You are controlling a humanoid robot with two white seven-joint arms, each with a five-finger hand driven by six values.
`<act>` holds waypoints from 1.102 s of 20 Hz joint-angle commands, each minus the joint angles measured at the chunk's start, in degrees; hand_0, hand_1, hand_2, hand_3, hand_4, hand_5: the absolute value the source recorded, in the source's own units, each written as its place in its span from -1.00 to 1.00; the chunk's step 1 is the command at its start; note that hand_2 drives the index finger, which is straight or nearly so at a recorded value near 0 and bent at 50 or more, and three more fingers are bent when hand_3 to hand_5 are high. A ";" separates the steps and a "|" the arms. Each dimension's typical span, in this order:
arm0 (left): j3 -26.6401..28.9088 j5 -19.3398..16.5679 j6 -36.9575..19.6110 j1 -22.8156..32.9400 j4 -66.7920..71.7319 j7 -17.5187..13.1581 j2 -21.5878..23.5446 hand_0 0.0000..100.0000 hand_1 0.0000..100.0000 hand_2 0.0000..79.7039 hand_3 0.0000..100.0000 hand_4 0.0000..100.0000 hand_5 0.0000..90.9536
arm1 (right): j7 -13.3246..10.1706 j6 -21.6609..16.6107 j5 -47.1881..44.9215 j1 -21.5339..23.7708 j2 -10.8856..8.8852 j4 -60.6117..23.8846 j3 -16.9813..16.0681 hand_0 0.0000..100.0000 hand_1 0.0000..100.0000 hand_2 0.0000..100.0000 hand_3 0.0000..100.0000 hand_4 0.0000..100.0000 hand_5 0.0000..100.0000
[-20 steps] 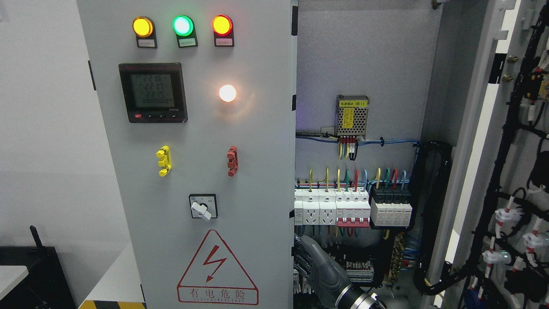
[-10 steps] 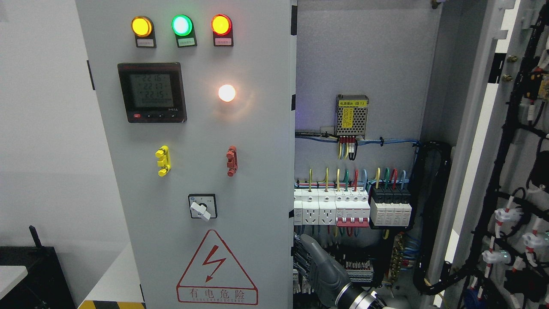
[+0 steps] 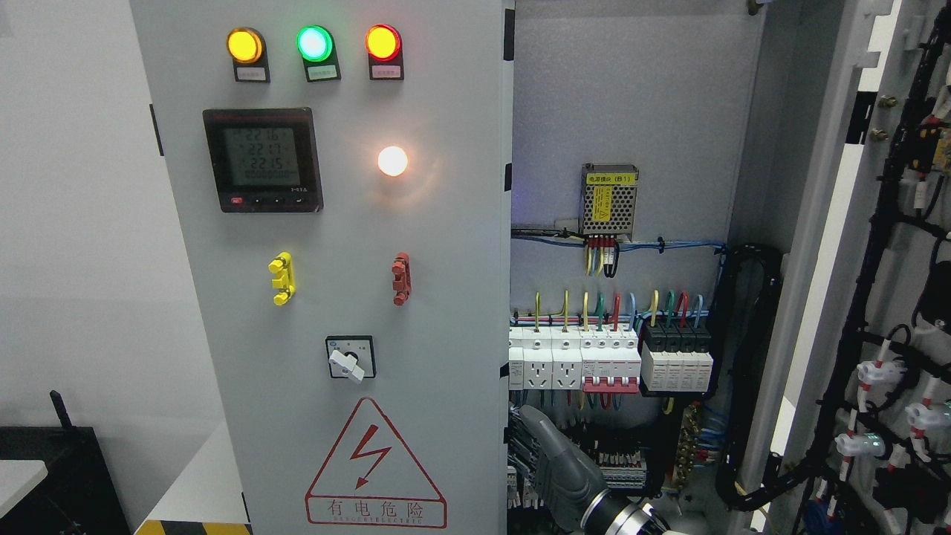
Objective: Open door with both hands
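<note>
Right hand [image 3: 553, 461] raised; fingers unclear

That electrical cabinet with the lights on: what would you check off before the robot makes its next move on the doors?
1. Right door swung open, wiring exposed: ok.
2. Left door open: not ok, it looks shut.
3. Right hand at the left door's inner edge: ok; firm grip: cannot tell.
4. Left hand in place: cannot tell, not in view.
5. Hand clear of the breakers: ok, it sits below them; clear of the terminals behind: cannot tell.
6. Power off: not ok, the indicator lamps and meter are lit.
</note>
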 commanded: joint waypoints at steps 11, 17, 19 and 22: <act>0.00 0.00 -0.01 0.00 -1.41 -0.02 0.00 -1.00 -1.00 -1.00 -1.00 -1.00 -1.00 | 0.14 -0.41 -1.70 0.90 -0.13 -0.61 0.37 -0.23 -1.00 -1.00 -1.00 -1.00 -1.00; 0.00 0.00 -0.01 0.00 -1.41 -0.02 0.00 -1.00 -1.00 -1.00 -1.00 -1.00 -1.00 | 3.56 -0.50 -2.41 0.91 -0.22 -1.41 0.81 -0.23 -1.00 -1.00 -1.00 -1.00 -1.00; 0.00 0.00 -0.01 0.00 -1.41 -0.02 0.00 -1.00 -1.00 -1.00 -1.00 -1.00 -1.00 | 3.74 -0.50 -2.41 0.99 -0.22 -1.41 0.81 -0.23 -1.00 -1.00 -1.00 -1.00 -1.00; 0.00 0.00 -0.01 0.00 -1.41 -0.02 0.00 -1.00 -1.00 -1.00 -1.00 -1.00 -1.00 | 4.35 -0.50 -2.41 1.43 -0.31 -2.02 0.81 -0.23 -1.00 -1.00 -1.00 -1.00 -1.00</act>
